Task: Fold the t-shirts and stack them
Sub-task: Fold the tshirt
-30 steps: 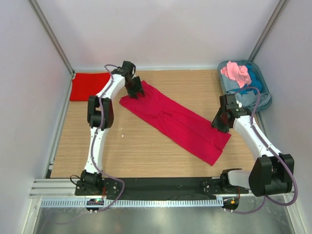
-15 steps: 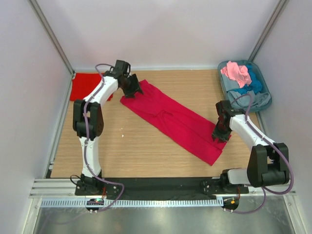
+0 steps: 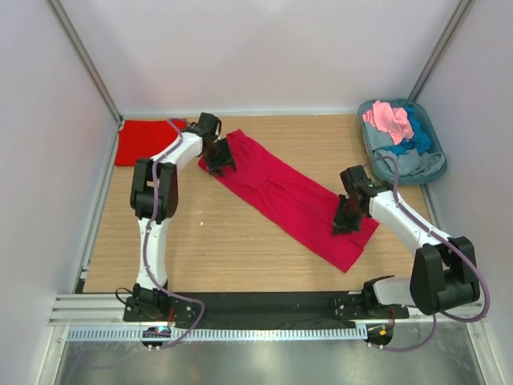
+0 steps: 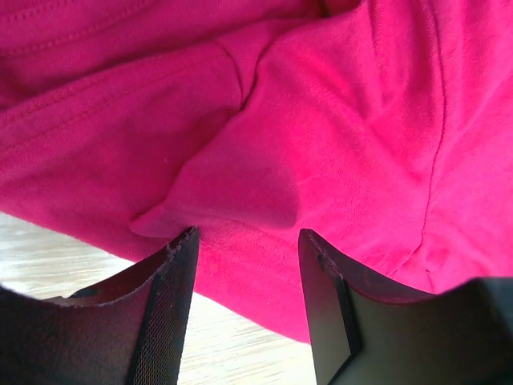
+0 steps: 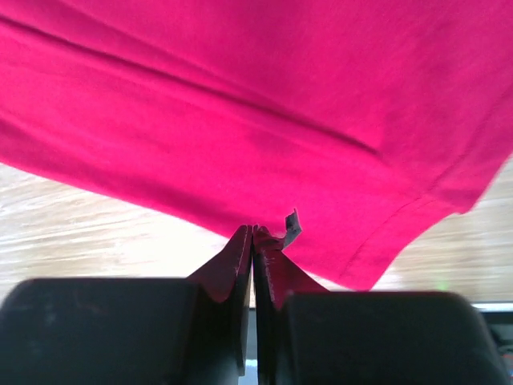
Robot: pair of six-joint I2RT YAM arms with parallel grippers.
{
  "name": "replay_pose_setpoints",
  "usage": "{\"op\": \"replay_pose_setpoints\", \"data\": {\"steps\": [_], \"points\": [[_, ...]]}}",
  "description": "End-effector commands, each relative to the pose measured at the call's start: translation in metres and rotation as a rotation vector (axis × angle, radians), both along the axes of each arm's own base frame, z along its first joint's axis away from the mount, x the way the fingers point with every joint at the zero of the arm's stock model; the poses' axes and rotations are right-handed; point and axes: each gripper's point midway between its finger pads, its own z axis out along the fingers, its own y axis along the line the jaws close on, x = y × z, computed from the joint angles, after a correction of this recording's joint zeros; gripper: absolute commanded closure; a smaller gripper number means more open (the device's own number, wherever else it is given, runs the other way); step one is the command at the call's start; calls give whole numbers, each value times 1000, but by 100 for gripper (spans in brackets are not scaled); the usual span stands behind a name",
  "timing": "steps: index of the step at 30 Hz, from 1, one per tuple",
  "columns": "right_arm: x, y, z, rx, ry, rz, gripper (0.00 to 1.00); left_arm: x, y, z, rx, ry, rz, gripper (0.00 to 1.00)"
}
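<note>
Surface (image 3: 240, 249): pale wood-grain board.
Crimson t-shirt (image 3: 280, 192): soft knit, creased long strip lying diagonally mid-surface.
Tub (image 3: 442, 160): grey-blue oval plastic, far right corner, heaped with a crumpled pink t-shirt (image 3: 389, 119), blue t-shirt (image 3: 418, 138) and grey t-shirt (image 3: 409, 164).
Scarlet t-shirt (image 3: 140, 143): flat folded rectangle, far left corner.
Left pincer (image 4: 248, 237): jaws apart, astride a raised fold at the strip's far end.
Right pincer (image 5: 252, 231): shut and empty above the crimson cloth near the strip's near end.

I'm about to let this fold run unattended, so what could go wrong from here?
1. The right gripper looks shut on just the thin edge of the crimson shirt; the cloth may slip out once it lifts.
2. The left gripper stands open around a bunched fold, so closing there may catch extra layers and leave a crooked fold.
</note>
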Motion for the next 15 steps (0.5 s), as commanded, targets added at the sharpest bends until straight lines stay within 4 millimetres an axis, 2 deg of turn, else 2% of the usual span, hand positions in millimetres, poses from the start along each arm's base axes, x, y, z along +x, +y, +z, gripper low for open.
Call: {"op": "replay_pose_setpoints", "data": {"steps": [1,3,4,5,6,8,10,11,12,15], "points": [[-17,16,-9,43,97,-58,91,9,11,-26,87,6,-7,45],[-23,15,-14,26,102,-107,91,12,12,-33,96,15,-8,45],[-23,14,-13,18,87,-123,91,21,11,-30,92,-4,-5,45],[-22,14,-14,0,69,-127,91,23,12,-41,91,16,-2,45],[-25,14,-19,-5,73,-153,91,27,10,-42,85,14,-1,45],[-24,25,-21,13,41,-143,91,41,7,-44,72,-5,3,45],[-32,30,-29,6,58,-152,90,50,4,-46,58,-17,4,44],[-38,32,-33,-4,82,-147,91,63,0,-37,44,-51,11,44],[-42,29,-39,-51,81,-134,91,65,-1,-46,33,-38,14,44],[-58,28,-51,-113,121,-135,90,82,-5,-47,-7,-59,41,44]]}}
